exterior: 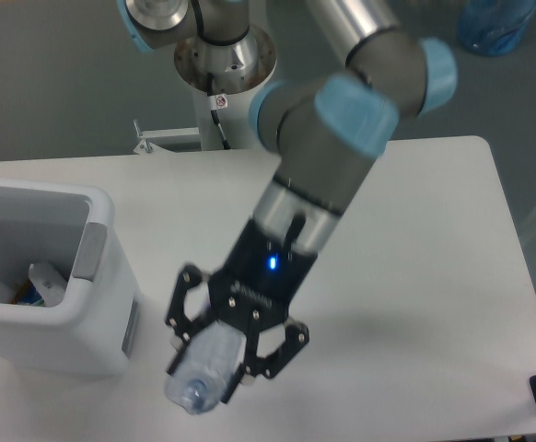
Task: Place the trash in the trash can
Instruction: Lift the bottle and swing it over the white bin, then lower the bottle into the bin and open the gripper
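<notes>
My gripper (220,357) is shut on the clear plastic water bottle (203,371), one piece of the trash, and holds it lifted well above the table, close to the camera. The bottle's base points down and left toward the lens; its cap is hidden behind the gripper. The white trash can (56,276) stands at the left edge of the table, to the left of the gripper. Inside it a white pouch (47,281) shows partly, lying against the near wall.
The arm's wrist and elbow (342,138) reach across the middle of the white table (434,258). A grey handle panel (86,250) is on the can's right wall. A blue bag (494,26) lies on the floor at the back right.
</notes>
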Robot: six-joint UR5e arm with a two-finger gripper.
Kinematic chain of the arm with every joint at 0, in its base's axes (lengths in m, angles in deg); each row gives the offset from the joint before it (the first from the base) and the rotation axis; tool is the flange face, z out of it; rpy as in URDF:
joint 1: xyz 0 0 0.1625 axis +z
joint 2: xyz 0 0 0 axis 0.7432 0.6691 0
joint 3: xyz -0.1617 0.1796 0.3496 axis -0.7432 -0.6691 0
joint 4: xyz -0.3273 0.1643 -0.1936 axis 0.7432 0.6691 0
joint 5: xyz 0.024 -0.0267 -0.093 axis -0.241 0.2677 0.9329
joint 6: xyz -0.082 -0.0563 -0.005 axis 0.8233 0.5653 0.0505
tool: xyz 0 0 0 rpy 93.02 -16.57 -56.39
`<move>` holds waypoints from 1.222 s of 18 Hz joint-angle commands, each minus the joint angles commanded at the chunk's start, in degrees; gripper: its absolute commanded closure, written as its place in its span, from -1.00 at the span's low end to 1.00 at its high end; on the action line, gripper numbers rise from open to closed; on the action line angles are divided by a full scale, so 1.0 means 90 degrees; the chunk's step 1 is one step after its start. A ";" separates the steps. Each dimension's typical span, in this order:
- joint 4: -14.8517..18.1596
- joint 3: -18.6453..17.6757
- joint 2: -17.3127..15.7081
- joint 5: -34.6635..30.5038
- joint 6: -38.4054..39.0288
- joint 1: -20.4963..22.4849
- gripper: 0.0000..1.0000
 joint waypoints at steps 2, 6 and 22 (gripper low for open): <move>0.0000 -0.0019 -0.0108 0.0449 0.0000 -0.0088 0.51; 0.0000 -0.0077 -0.0196 0.1416 -0.0010 -0.0468 0.51; -0.0020 -0.1307 -0.0313 0.2356 -0.1220 -0.1211 0.43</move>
